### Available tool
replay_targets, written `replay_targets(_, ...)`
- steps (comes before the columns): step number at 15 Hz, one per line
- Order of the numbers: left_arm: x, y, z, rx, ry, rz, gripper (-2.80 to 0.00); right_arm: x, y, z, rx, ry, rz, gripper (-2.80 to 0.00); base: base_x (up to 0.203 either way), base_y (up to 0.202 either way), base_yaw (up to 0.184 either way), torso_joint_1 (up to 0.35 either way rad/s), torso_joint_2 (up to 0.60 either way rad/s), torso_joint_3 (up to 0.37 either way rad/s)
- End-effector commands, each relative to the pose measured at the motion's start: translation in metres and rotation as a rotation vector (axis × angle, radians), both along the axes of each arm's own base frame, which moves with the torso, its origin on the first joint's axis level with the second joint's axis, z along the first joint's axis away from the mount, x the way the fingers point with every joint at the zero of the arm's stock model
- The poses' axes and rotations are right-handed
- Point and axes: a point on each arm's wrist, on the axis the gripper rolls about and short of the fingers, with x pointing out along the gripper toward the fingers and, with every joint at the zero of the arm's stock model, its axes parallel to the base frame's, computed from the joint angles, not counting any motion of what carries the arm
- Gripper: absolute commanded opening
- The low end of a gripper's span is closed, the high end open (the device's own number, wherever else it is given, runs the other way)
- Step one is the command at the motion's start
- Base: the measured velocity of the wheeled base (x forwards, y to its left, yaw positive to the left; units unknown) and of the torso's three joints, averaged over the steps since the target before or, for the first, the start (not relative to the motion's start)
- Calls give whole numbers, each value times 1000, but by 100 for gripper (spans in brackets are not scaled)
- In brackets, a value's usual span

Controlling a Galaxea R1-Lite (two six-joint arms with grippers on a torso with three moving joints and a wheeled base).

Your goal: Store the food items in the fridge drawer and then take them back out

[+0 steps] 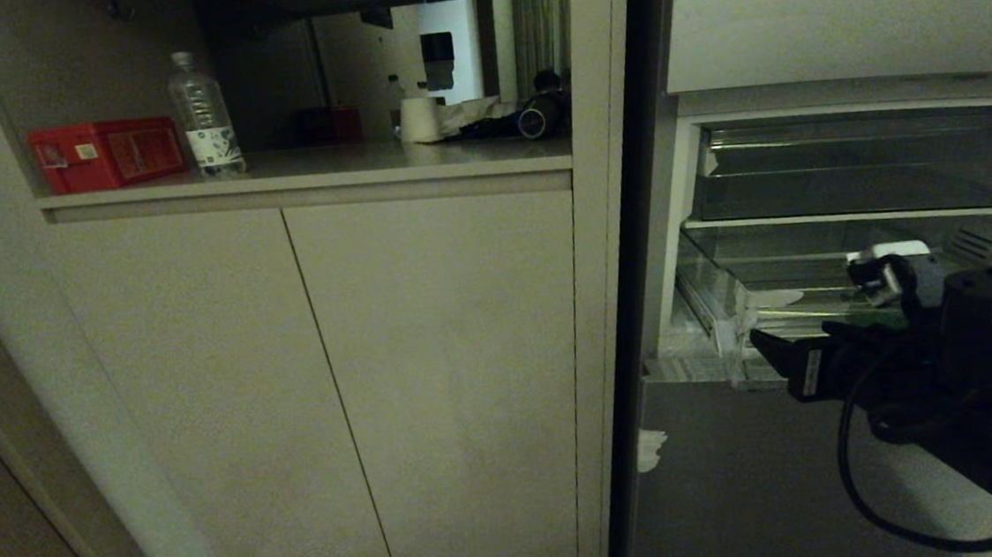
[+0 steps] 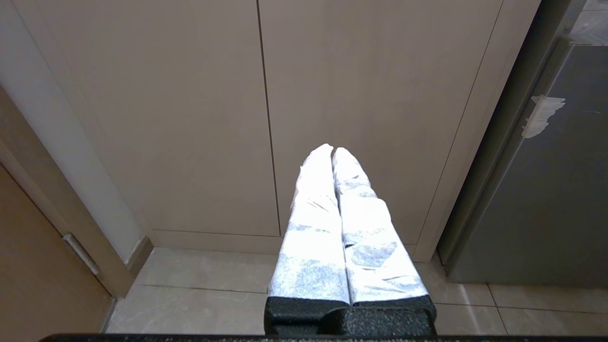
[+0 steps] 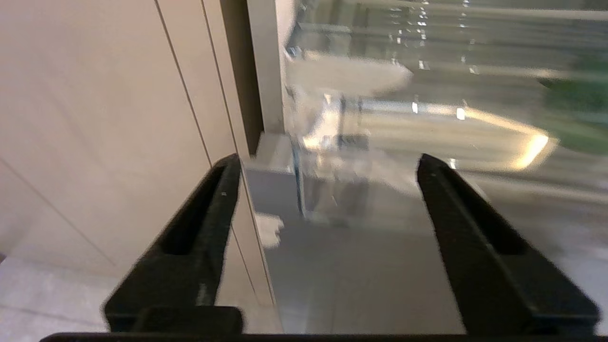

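Clear plastic, the fridge drawer (image 1: 733,313) is sitting low in the open fridge, its long axis running side to side and its open top facing up. I am holding the right gripper (image 3: 325,166) just before its front rim, fingers spread apart and empty. The left gripper (image 2: 332,151) is hanging parked by the cabinet doors (image 2: 332,95), fingers together.
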Motion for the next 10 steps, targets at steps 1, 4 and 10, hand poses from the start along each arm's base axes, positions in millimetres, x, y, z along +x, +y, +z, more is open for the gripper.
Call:
replay_targets(1,0,0,0,0,2,0,-280,-25,-9,18,19,-55,-1,0,0,0,0,0,0,0)
replay_targets(4,0,0,0,0,2,0,-280,-22,-14,47,23,-77,-29,0,0,0,0,0,0,0)
replay_targets(10,0,0,0,0,2,0,-280,15,-29,98,-13,64,-93,-280,0,0,0,0,0,0)
